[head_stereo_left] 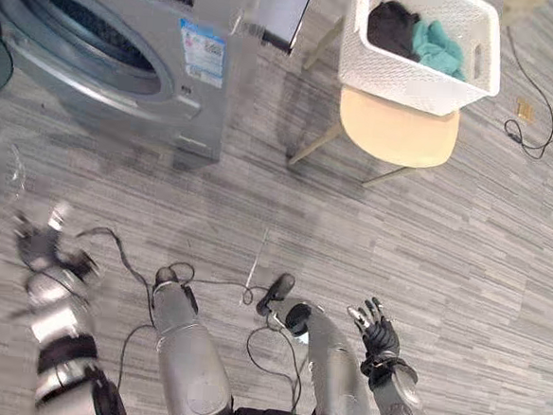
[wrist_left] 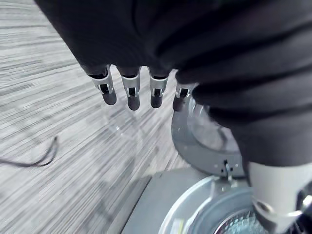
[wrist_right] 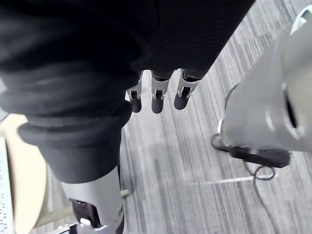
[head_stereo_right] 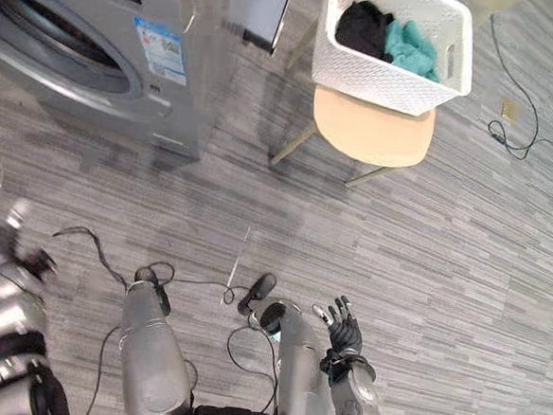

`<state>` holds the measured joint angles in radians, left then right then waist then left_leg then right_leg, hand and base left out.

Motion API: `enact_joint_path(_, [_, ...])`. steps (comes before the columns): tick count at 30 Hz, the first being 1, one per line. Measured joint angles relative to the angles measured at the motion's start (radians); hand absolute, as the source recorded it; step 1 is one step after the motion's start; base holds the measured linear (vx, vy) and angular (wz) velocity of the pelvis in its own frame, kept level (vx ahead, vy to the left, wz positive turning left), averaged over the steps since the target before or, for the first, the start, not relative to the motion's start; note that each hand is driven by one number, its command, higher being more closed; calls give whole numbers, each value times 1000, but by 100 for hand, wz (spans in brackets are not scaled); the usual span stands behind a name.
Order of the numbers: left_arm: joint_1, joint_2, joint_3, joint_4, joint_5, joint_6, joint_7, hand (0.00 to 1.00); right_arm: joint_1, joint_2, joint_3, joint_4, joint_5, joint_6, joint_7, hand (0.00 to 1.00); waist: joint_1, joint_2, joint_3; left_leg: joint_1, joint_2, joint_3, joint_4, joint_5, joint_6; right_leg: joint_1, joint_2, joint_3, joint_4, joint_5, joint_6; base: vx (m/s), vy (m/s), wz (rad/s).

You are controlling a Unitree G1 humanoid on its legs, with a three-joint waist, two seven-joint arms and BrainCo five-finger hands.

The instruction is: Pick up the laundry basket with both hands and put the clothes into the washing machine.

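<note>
I see a grey wood-grain plank floor [head_stereo_left: 461, 277] under both of my hands. Well ahead of my left hand [head_stereo_left: 41, 243] a silver-grey front-loading washing machine [head_stereo_left: 126, 54] stands on the planks. Well ahead of my right hand [head_stereo_left: 379, 336] stands a pale wooden chair [head_stereo_left: 400, 133] on splayed legs. A white perforated plastic laundry basket [head_stereo_left: 409, 82] rests on its seat, holding a dark garment [head_stereo_left: 392, 27] and a teal cloth [head_stereo_left: 440, 46]. Farther out, beyond my right hand's outer side, a thin black cable [head_stereo_left: 538, 131] trails over the floor beside a small tan box [head_stereo_left: 524, 109].
</note>
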<state>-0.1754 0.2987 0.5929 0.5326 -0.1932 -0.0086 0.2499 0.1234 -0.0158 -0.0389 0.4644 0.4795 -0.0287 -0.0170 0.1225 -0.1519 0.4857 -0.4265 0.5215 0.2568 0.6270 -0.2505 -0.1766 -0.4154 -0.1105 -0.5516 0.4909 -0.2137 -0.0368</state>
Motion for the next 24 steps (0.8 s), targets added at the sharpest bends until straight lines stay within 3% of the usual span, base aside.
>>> enact_joint_path(2, [95,-81,-58,35,-21,-3,-22,0,-44,-23,-3,126,-47,15,0,0,1,24,-60,61,3,52,-106,27,1,37,-23,-78,-25,-8,11,82,-95,-67])
enact_joint_path(3, [162,-145,-106,75,-34,-6,-33,0,-57,-49,-9,186,-79,30,-2,0,-3,28,-97,146,-26,118,-148,46,-24,67,-98,-96,29,-33,28,157,-115,-76])
enact_joint_path(5, [204,-191,-151,136,-46,-11,-38,0,-91,-67,-26,231,-106,37,-6,0,-11,71,-126,201,-28,138,-187,55,-25,78,-79,-76,25,-38,29,141,-127,-66])
enact_joint_path(6, [227,-231,-175,196,-77,-14,-52,0,-116,-86,-27,238,-138,40,-26,0,-37,102,-156,255,-27,166,-231,100,-38,78,-62,-51,28,-36,24,142,-137,-65])
enact_joint_path(8, [257,-254,-188,234,-91,-18,-54,0,-148,-88,-19,223,-144,39,-37,0,-43,108,-174,317,-12,217,-237,165,-41,83,-40,-15,32,-59,19,152,-174,-108])
enact_joint_path(10, [290,-270,-200,265,-114,-21,-57,0,-189,-90,11,166,-177,39,-59,0,-57,118,-190,347,45,222,-139,218,34,116,21,35,22,-87,-9,202,-266,-112])
enact_joint_path(11, [292,-272,-204,285,-126,-24,-57,0,-199,-91,21,134,-193,38,-74,0,-53,122,-191,329,83,192,-50,274,115,150,59,58,-7,-88,-22,190,-272,-83])
enact_joint_path(12, [300,-275,-204,302,-158,-31,-67,0,-225,-95,32,106,-222,37,-91,0,-43,121,-194,271,123,135,99,347,263,200,110,97,-60,-75,-45,180,-284,-89])
enact_joint_path(13, [305,-272,-205,302,-164,-41,-75,0,-244,-101,40,93,-238,35,-103,0,-39,121,-194,243,120,97,177,319,292,223,130,119,-83,-71,-52,189,-273,-105])
enact_joint_path(14, [308,-261,-220,315,-166,-46,-78,0,-295,-114,55,69,-259,35,-128,0,-26,121,-194,192,50,-3,286,236,254,262,151,156,-122,-62,-65,244,-250,-114])
enact_joint_path(15, [315,-254,-250,352,-168,-45,-77,0,-382,-125,69,58,-289,27,-155,0,-19,121,-194,149,-73,-85,332,148,178,313,168,194,-167,-56,-75,252,-211,-109])
enact_joint_path(16, [316,-254,-258,370,-169,-44,-77,0,-411,-127,69,54,-298,23,-161,0,-16,123,-196,137,-114,-92,329,123,170,332,178,208,-184,-53,-79,267,-148,-96])
enact_joint_path(18, [316,-258,-285,420,-171,-37,-79,0,-480,-128,72,-6,-328,5,-186,0,11,134,-199,97,-226,-54,274,57,165,397,210,223,-239,-51,-82,257,-77,-57])
enact_joint_path(19, [317,-261,-284,427,-171,-33,-81,0,-502,-127,78,-23,-335,1,-196,0,14,136,-200,83,-260,-45,245,41,161,413,220,229,-257,-51,-83,225,-43,-40])
enact_joint_path(21, [310,-267,-282,432,-171,-28,-96,0,-613,-110,99,-45,-368,-14,-229,0,37,134,-202,49,-387,-9,92,21,158,448,237,252,-285,-42,-89,320,-29,-44])
enact_joint_path(22, [308,-267,-282,435,-171,-27,-97,0,-636,-101,110,-47,-374,-19,-237,0,39,135,-202,47,-410,-3,55,21,160,459,240,257,-285,-42,-89,346,-29,-36])
enact_joint_path(23, [303,-268,-281,449,-170,-26,-97,0,-661,-84,131,-47,-378,-29,-246,0,48,137,-211,48,-437,-4,2,19,173,473,247,273,-287,-47,-80,323,-19,-44])
enact_joint_path(24, [294,-267,-275,467,-170,-22,-97,0,-678,-57,156,-47,-393,-37,-253,0,67,128,-218,98,-443,4,-52,-6,229,484,248,298,-266,-55,-65,558,-37,-45])
